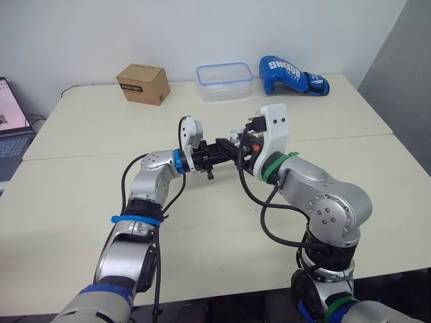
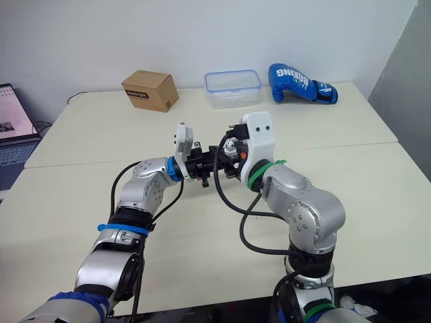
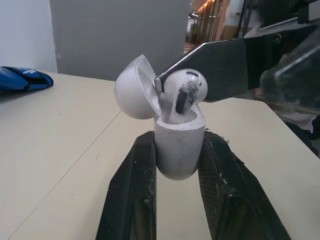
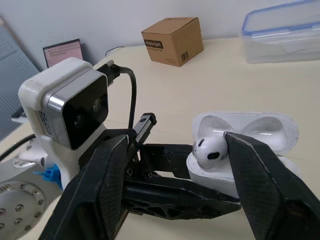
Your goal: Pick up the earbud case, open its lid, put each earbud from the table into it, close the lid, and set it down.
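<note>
Above the middle of the pale worktop the two arms meet. The left hand has the white earbud case clamped upright between its two black fingers, which press on either side of the body. The case's lid is swung back on its hinge, so the case stands open, held clear of the worktop surface.

A white earbud sits at the mouth of the case, with its round head above the rim and its stem down inside the body. The right hand is spread wide around it. One of its fingers lies against the earbud's head, and the other stands well apart from it on the far side, so the hand does not grip the earbud.

Along the far edge of the worktop are a brown cardboard box, a clear plastic container with a blue rim beside it, and a blue boxing glove further to the right. A laptop with a lit screen stands off the worktop's left side.
</note>
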You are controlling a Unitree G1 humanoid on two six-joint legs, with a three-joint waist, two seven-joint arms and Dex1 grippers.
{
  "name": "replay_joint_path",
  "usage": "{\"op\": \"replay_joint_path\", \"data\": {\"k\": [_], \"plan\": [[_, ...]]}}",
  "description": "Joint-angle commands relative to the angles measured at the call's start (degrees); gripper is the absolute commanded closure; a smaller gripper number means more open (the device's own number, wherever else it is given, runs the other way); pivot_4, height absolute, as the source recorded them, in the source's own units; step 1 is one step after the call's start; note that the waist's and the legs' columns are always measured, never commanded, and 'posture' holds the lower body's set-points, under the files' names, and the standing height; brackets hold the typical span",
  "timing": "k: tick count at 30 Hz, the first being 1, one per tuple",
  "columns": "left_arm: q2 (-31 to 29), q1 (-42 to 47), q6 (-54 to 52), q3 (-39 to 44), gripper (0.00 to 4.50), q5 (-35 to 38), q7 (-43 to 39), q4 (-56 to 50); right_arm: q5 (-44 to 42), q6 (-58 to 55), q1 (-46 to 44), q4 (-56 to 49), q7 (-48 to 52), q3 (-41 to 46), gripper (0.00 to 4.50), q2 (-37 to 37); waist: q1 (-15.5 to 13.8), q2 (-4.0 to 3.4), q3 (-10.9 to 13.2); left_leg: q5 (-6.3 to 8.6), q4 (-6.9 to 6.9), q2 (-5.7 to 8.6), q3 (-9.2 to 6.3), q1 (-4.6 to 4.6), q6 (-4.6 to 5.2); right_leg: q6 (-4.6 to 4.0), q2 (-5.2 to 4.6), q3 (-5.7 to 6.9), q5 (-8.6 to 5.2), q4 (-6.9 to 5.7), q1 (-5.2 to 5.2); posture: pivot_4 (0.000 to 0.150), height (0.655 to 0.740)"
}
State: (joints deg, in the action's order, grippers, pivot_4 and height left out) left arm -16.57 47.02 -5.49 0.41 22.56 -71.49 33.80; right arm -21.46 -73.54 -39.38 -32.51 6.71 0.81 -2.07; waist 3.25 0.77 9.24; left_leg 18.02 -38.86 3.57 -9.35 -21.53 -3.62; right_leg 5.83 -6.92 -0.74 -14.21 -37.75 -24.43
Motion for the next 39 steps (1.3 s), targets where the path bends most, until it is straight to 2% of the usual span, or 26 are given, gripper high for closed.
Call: {"op": "replay_joint_path", "data": {"k": [1, 6, 9, 12, 14, 16, 19, 21, 25, 30, 39], "plan": [[-0.1, 0.8, 1.1, 1.3, 3.73, 1.2, -0.4, -3.0, 0.1, 3.6, -0.7, -2.0, 2.0, -0.9, 1.26, 4.1, 0.0, 0.00, 0.0, 0.00, 0.00, 0.00, 0.00, 0.00, 0.00, 0.00, 0.00, 0.01, 0.00, 0.01, 0.00, 0.150, 0.7307], [-0.3, 0.0, 0.8, 1.5, 3.73, 1.4, -0.6, -4.1, -1.4, 4.9, -1.0, -2.4, 4.7, -0.9, 1.26, 9.1, 0.0, 0.00, 0.0, 0.00, 0.02, -0.02, 0.01, 0.00, 0.00, 0.00, 0.02, 0.00, 0.00, 0.02, 0.00, 0.150, 0.7307], [-0.8, -0.3, 0.5, 1.8, 3.73, 1.7, -0.8, -4.7, -7.6, 1.5, -3.2, -4.0, 10.8, 2.9, 1.26, 13.0, 0.0, 0.01, 0.0, 0.00, 0.01, -0.01, 0.01, -0.02, 0.01, 0.00, 0.02, 0.00, 0.00, 0.04, 0.01, 0.150, 0.7307], [-1.9, -1.0, 0.1, 2.2, 3.73, 2.1, -1.5, -5.6, -19.5, -5.4, -7.9, -3.9, 22.6, 7.4, 1.26, 22.5, 0.0, 0.00, 0.0, 0.01, 0.00, 0.00, 0.01, -0.04, 0.01, 0.00, 0.01, 0.00, 0.00, 0.08, 0.02, 0.150, 0.7307], [-2.8, -1.8, -0.3, 2.2, 3.73, 2.4, -2.3, -6.4, -24.1, -6.3, -10.4, -2.9, 29.9, 8.0, 1.26, 31.4, 0.0, -0.02, 0.0, 0.01, 0.05, -0.03, -0.01, -0.01, 0.02, 0.00, 0.02, 0.05, 0.00, 0.13, 0.05, 0.150, 0.7307], [-3.7, -2.8, -1.0, 2.1, 3.73, 2.7, -3.3, -7.8, -23.4, -3.3, -11.8, -0.4, 39.1, 3.6, 1.26, 44.3, -0.3, -0.04, 0.0, 0.01, 0.06, -0.05, -0.06, -0.05, 0.02, 0.00, 0.04, 0.13, 0.00, 0.23, 0.08, 0.150, 0.7307], [-4.2, -4.2, -1.9, 1.9, 3.73, 3.4, -3.6, -10.1, -16.4, 5.4, -13.2, 6.6, 47.8, -6.2, 1.26, 56.7, -0.3, -0.03, 0.0, 0.05, 0.07, -0.06, -0.04, 0.00, 0.10, 0.02, 0.05, 0.21, 0.00, 0.51, 0.30, 0.150, 0.7307], [-4.5, -5.4, -2.6, 1.8, 3.73, 3.8, -3.7, -12.0, -9.0, 11.9, -14.4, 11.4, 52.2, -14.3, 1.26, 62.4, -0.1, -0.01, 0.0, 0.08, 0.05, -0.07, 0.05, 0.04, 0.15, 0.04, 0.04, 0.16, 0.00, 0.52, 0.33, 0.150, 0.7307], [-4.8, -7.6, -4.6, 1.6, 3.73, 4.7, -3.7, -16.4, 4.9, 22.7, -16.8, 21.3, 56.9, -26.4, 1.26, 65.5, 0.0, -0.01, 0.0, 0.08, 0.05, -0.08, 0.12, 0.03, 0.15, 0.07, 0.04, 0.10, 0.01, 0.53, 0.28, 0.150, 0.7307], [-5.5, -10.1, -6.8, 1.1, 3.73, 5.8, -3.5, -21.1, 17.5, 32.3, -20.4, 31.9, 62.9, -34.8, 1.26, 63.2, 0.0, -0.01, 0.0, 0.08, 0.05, -0.07, 0.10, -0.08, 0.14, 0.07, 0.02, 0.11, 0.01, 0.58, 0.19, 0.150, 0.7307], [-6.1, -13.1, -8.9, 0.9, 3.73, 6.5, -2.7, -25.5, 31.0, 43.4, -26.1, 51.2, 70.9, -40.6, 1.26, 54.2, 0.0, -0.01, 0.0, 0.07, 0.03, -0.06, 0.05, -0.14, 0.12, 0.06, 0.01, 0.14, 0.02, 0.63, 0.16, 0.150, 0.7307]]}}
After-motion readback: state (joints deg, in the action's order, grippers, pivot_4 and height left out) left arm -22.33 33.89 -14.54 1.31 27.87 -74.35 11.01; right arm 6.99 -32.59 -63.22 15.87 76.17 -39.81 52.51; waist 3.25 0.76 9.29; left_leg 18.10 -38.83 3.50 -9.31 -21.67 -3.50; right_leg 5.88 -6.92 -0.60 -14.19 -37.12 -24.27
